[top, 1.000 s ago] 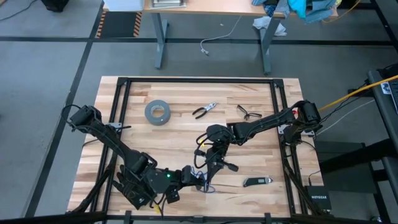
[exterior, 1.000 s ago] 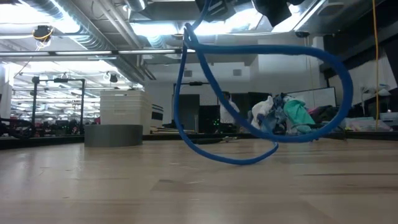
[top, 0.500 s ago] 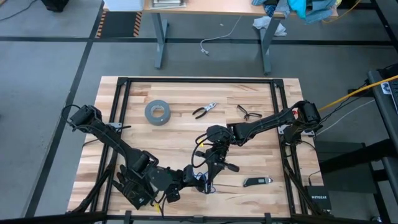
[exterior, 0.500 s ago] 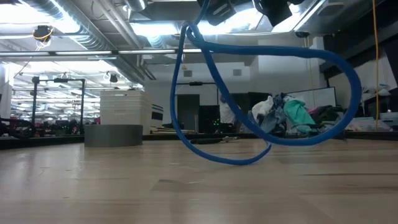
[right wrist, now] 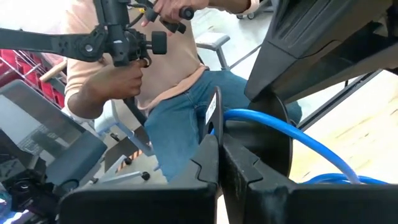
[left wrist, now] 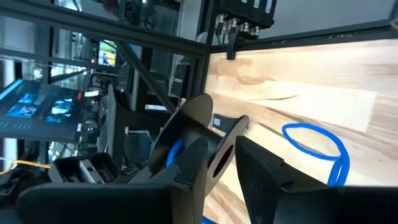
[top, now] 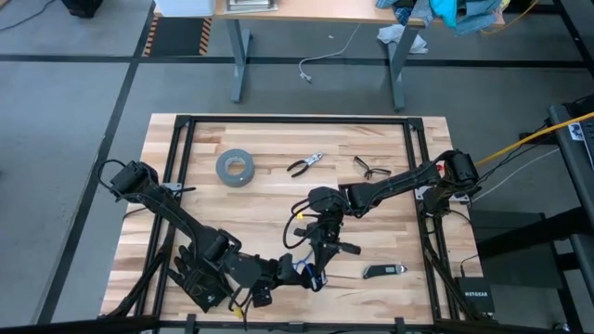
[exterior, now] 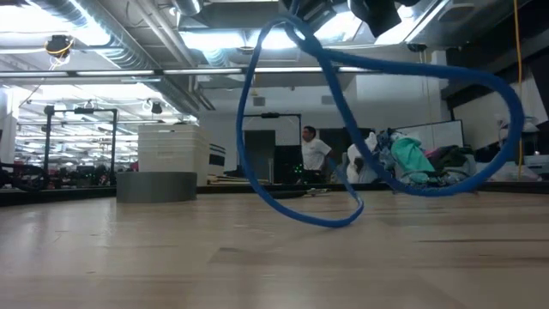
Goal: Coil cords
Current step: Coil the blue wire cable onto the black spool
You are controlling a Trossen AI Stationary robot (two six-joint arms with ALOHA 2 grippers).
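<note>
the wooden surface [top: 260, 199] fills the middle of the high view, with both dark arms reaching over its near half. the left arm comes in from the left edge and bends toward the front, its left gripper [top: 295, 272] low beside the cords [top: 308, 269]; in its own wrist view the jaws stand a little apart and blue cable runs just behind them, but i cannot tell whether they have hold of it. the right arm stretches in from the right edge, and the right gripper [top: 320, 249] hangs just above the same spot, jaws pressed together on the rim of a black spool, as the right wrist view shows with a blue strand [right wrist: 292, 140] arching away from its fingertips. from the low view the cords [exterior: 377, 137] hang as big blue loops lifted off the wood, the lowest bend touching or nearly touching it. farther back lie a grey tape roll [top: 236, 168], pliers [top: 304, 164], a second small pair of pliers [top: 371, 167], and near the front a small dark tool [top: 383, 271]. a seated person [right wrist: 155, 81] shows in the right wrist view.
</note>
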